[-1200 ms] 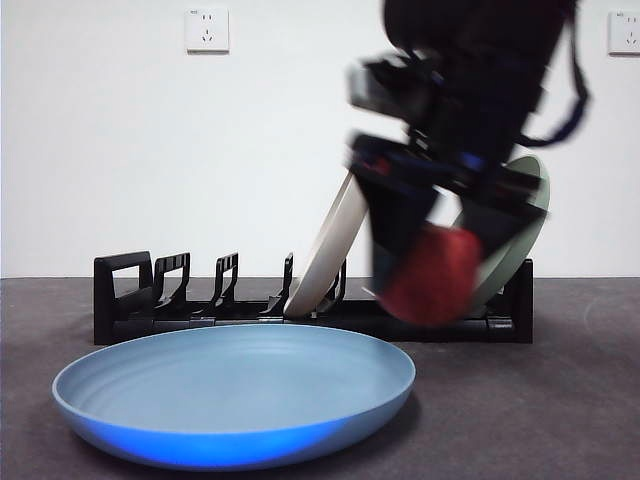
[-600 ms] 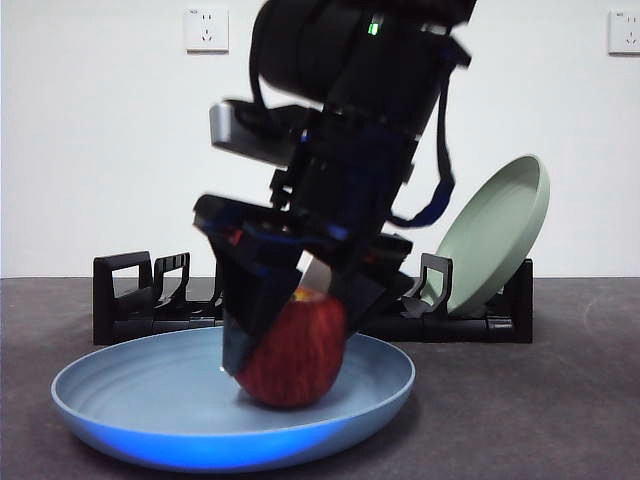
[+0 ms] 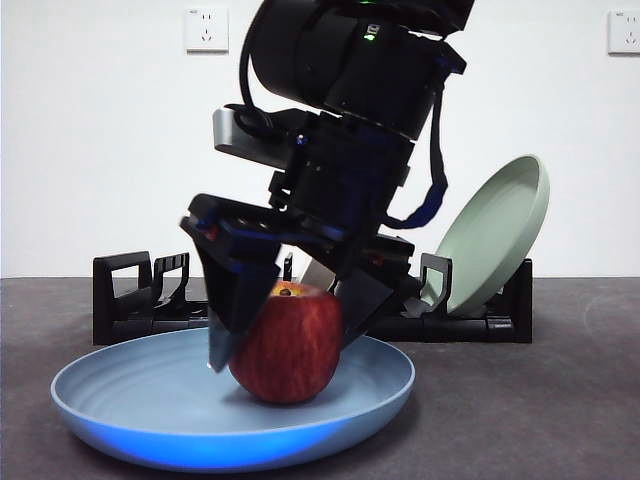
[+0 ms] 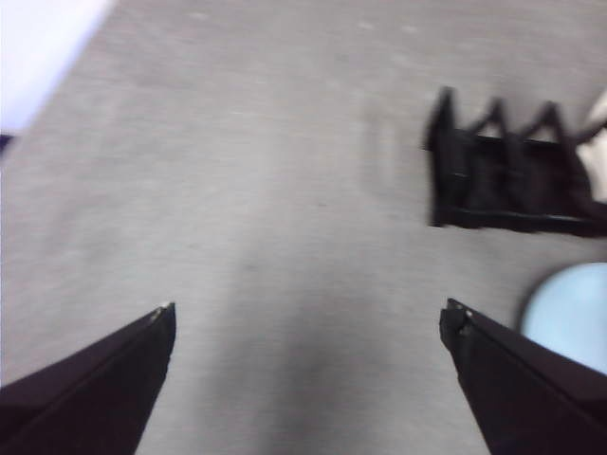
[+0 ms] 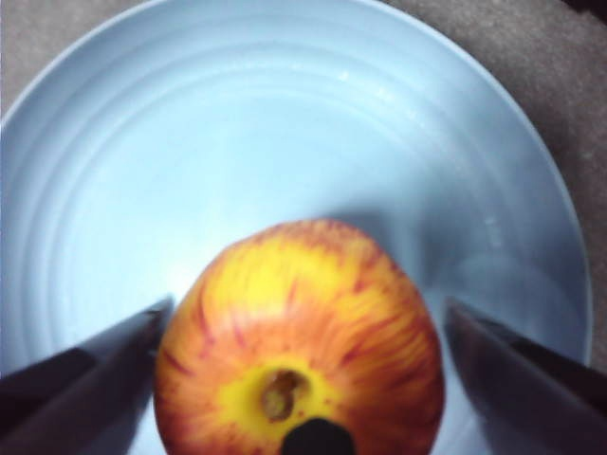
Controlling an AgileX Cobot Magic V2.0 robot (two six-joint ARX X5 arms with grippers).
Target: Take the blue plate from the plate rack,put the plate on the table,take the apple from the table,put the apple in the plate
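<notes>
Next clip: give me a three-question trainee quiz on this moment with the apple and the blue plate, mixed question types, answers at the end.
1. True or false: the apple sits inside the blue plate.
2. Which gripper is at the apple? A) left gripper B) right gripper
3. Fill in: the sage-green plate leans in the ____.

Key
1. True. The apple rests on the plate's floor, with the plate lying flat on the table.
2. B. In the right wrist view, its jaws stand on either side of the apple, slightly apart from it; the left gripper hangs open over bare table.
3. plate rack, at the end away from the taller bracket.
</notes>
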